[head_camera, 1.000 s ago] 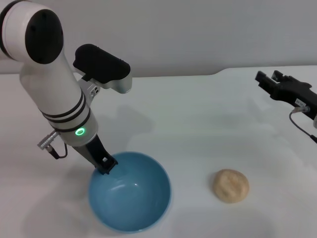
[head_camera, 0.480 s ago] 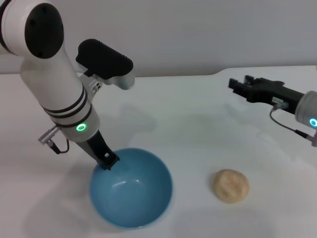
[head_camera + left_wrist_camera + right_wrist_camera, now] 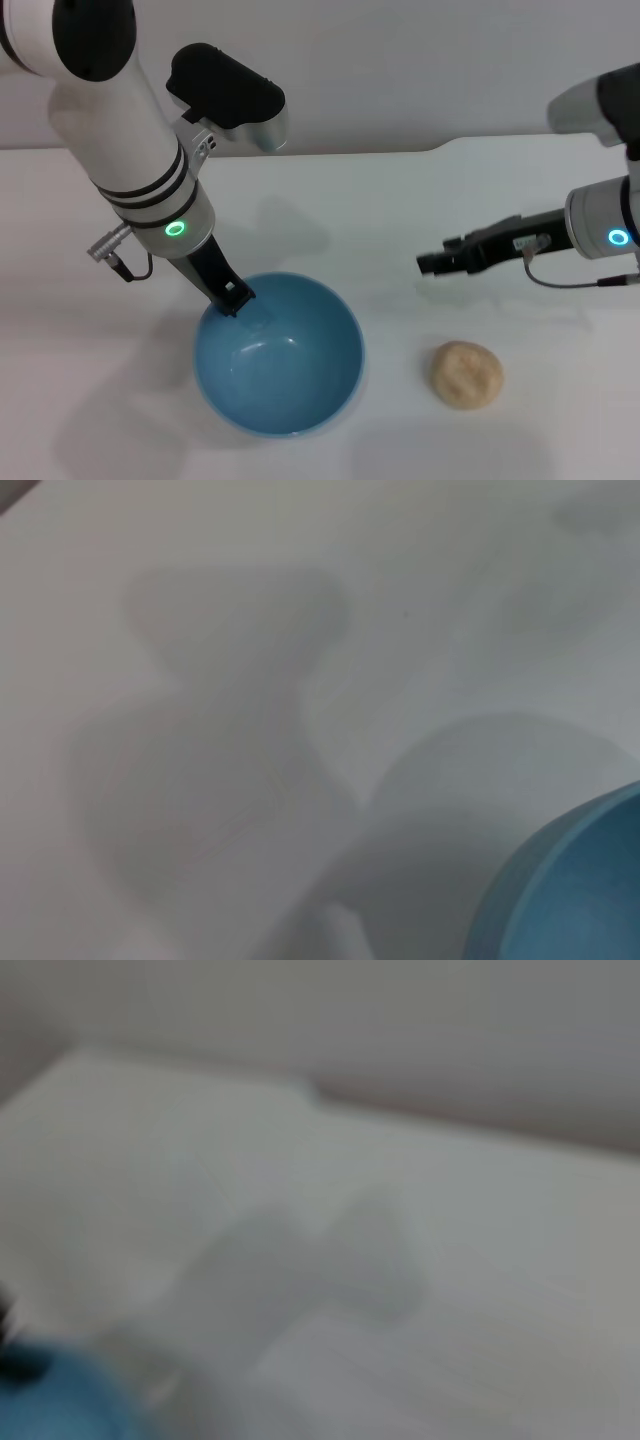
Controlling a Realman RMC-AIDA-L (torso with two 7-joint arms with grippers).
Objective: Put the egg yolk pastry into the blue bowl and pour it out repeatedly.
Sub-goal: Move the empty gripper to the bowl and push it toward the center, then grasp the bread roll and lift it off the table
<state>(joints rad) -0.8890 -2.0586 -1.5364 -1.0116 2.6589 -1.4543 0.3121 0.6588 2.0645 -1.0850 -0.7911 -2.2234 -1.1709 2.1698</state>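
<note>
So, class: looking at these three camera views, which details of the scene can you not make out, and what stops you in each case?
- Head view: whether the right gripper is open or shut; its tip is small and dark.
- Right wrist view: the egg yolk pastry does not appear, and the blue bowl is only a blurred patch cut off at the edge.
- Left wrist view: the left gripper does not show; the bowl is cropped at a corner.

left arm (image 3: 130,150): glossy white cylindrical shell with three thin black bands, a black round joint cap, a green glowing ring, a silver plug with a thin black cable, and slim black fingers (image 3: 222,285). right arm (image 3: 605,225): white-grey shell, blue-green ring, black fingers (image 3: 470,255).
</note>
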